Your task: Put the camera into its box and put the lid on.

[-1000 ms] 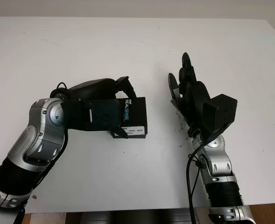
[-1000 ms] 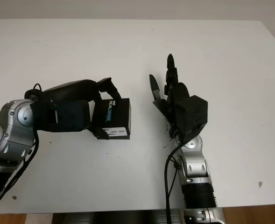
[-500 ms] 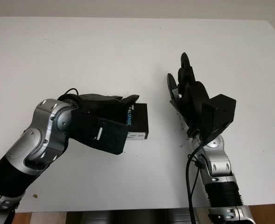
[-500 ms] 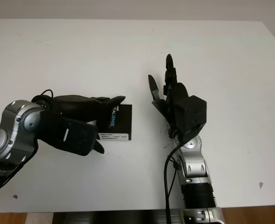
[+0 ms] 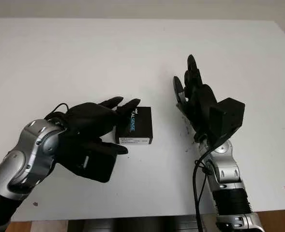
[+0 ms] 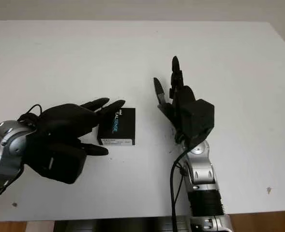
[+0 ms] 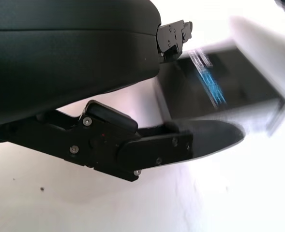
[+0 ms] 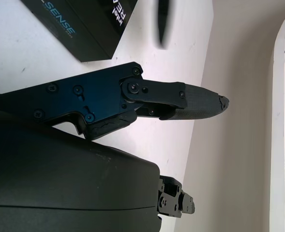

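The left hand [image 5: 96,126] covers the far left corner of the black box [image 5: 135,126], so contact there can't be judged. In the left wrist view the box [image 7: 219,87] is smeared and its lettering unreadable. The small label on its front edge is too small to read

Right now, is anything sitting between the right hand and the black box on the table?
Nothing visible does. The right hand is open, and bare white table lies between it and the black box. The left hand is open on the box's other side, its fingers at that edge.
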`<state>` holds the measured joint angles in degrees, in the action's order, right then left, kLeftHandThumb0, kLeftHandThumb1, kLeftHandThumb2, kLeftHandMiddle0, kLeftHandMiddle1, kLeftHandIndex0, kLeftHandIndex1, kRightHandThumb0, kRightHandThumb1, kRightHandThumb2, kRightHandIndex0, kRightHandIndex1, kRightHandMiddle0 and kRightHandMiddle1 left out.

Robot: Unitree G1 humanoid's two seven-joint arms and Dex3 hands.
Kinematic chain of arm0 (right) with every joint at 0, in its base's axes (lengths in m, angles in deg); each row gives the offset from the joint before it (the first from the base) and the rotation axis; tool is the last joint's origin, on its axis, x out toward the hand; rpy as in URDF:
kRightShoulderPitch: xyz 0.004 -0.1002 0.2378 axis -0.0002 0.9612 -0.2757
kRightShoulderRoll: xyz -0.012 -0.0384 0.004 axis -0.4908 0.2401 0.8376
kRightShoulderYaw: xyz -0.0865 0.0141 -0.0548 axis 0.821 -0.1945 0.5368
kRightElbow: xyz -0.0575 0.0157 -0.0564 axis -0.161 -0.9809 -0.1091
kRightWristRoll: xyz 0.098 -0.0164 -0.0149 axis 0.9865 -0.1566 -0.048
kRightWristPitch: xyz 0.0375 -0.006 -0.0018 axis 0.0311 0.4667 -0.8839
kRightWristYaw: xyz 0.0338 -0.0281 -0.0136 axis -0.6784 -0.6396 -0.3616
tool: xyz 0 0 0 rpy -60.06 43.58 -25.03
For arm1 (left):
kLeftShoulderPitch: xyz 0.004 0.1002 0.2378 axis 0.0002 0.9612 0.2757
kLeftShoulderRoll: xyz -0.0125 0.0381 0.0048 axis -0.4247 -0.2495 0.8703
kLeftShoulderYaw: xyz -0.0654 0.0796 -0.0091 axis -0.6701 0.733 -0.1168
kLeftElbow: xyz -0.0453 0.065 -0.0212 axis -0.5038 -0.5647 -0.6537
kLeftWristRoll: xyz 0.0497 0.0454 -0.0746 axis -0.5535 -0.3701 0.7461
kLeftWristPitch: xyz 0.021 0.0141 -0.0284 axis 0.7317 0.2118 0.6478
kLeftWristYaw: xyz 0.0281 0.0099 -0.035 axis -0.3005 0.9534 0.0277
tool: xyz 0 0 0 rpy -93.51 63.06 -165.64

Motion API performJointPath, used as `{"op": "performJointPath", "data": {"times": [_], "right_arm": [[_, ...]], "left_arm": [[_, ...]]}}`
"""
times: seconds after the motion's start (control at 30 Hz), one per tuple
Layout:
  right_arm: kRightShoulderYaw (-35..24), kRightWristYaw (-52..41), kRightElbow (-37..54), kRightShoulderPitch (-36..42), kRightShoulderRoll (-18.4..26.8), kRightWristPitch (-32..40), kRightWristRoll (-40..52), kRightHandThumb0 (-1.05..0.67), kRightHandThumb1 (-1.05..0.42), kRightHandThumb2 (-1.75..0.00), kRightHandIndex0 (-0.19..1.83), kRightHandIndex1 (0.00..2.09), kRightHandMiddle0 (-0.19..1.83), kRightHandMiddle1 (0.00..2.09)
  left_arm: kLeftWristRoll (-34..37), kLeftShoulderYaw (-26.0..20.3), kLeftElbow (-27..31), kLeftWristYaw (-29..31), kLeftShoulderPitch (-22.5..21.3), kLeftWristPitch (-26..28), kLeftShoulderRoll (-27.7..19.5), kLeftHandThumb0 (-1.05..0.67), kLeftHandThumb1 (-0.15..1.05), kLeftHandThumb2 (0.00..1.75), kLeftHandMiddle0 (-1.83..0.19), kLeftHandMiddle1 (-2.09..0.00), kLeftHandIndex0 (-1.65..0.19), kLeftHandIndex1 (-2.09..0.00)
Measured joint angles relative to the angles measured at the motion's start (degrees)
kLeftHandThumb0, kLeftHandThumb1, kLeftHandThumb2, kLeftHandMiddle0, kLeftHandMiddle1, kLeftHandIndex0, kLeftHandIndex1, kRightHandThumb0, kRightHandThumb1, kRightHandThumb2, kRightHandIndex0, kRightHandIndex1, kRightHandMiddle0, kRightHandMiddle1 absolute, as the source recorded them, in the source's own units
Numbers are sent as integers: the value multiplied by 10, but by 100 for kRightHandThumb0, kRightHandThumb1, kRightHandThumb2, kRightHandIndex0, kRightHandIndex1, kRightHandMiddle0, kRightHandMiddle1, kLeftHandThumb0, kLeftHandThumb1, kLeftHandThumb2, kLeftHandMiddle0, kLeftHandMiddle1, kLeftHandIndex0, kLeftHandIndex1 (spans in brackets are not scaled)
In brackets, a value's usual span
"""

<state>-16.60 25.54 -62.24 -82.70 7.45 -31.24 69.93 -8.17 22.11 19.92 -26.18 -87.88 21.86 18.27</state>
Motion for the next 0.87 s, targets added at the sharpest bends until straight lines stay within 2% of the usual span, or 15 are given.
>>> {"op": "performJointPath", "data": {"times": [0.17, 0.23, 0.47, 0.57, 0.67, 0.87], "right_arm": [[-5, -5, 0, 0, 2, 0, 3, -71, -105, -49, -19, 5, -17, 5], [-7, -9, -2, -1, 8, -1, 3, -71, -105, -50, -19, 4, -17, 5], [-13, -26, -8, -8, 16, -1, 16, -70, -105, -53, -19, 0, -19, 0], [-14, -28, -10, -13, 18, -1, 18, -69, -105, -56, -19, 0, -19, 0], [-15, -32, -13, -17, 18, 1, 21, -69, -105, -56, -19, 0, -19, 0], [-16, -31, -21, -21, 18, 0, 21, -70, -105, -58, -19, 0, -19, 0]], "left_arm": [[103, -90, -39, -119, -2, 4, 83, -90, 105, 70, 19, 0, 19, 0], [123, -109, -61, -158, -5, 2, 103, -89, 105, 69, 19, 0, 19, 0], [209, -161, -168, -295, -18, -65, 179, -88, 105, 74, 19, 0, 19, 0], [269, -184, -214, -318, -26, -72, 212, -90, 105, 74, 19, 0, 19, 0], [299, -194, -248, -332, -27, -77, 230, -90, 105, 74, 19, 0, 19, 0], [337, -200, -265, -348, -24, -95, 254, -88, 105, 75, 19, 0, 19, 0]]}}
